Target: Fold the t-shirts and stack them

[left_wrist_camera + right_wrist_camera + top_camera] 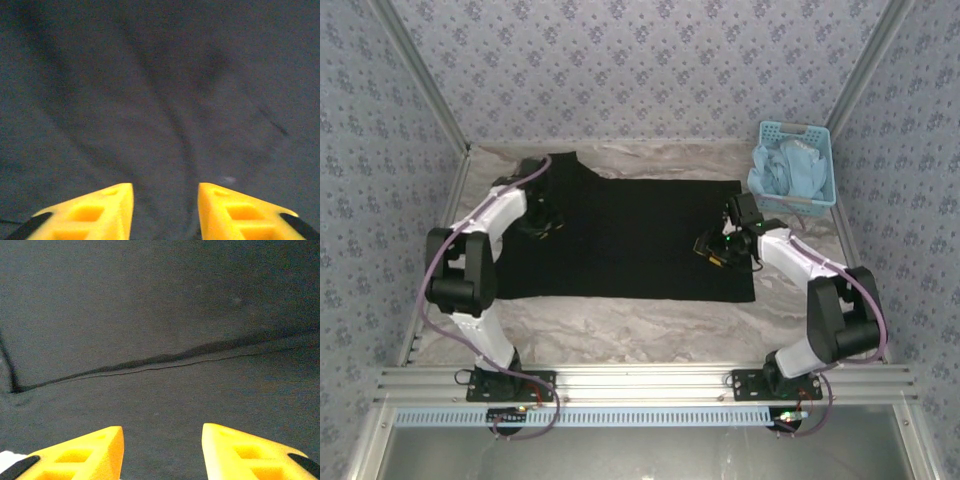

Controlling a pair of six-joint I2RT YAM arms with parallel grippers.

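Observation:
A black t-shirt [630, 235] lies flat across the middle of the table, plain side up, with one part reaching toward the back left. My left gripper [542, 225] hangs low over its left part. In the left wrist view the left gripper [166, 200] is open, its yellow fingers [100, 210] apart over wrinkled black t-shirt cloth [165, 100] with nothing between them. My right gripper [710, 250] sits over the shirt's right part. In the right wrist view the right gripper [162, 440] is open above smooth t-shirt cloth [160, 405], and a folded edge [150, 364] runs across ahead of it.
A blue basket [798, 160] holding light blue cloth [782, 172] stands at the back right corner. Pale marbled tabletop [620, 325] shows in front of the shirt. Patterned walls close in the back and both sides.

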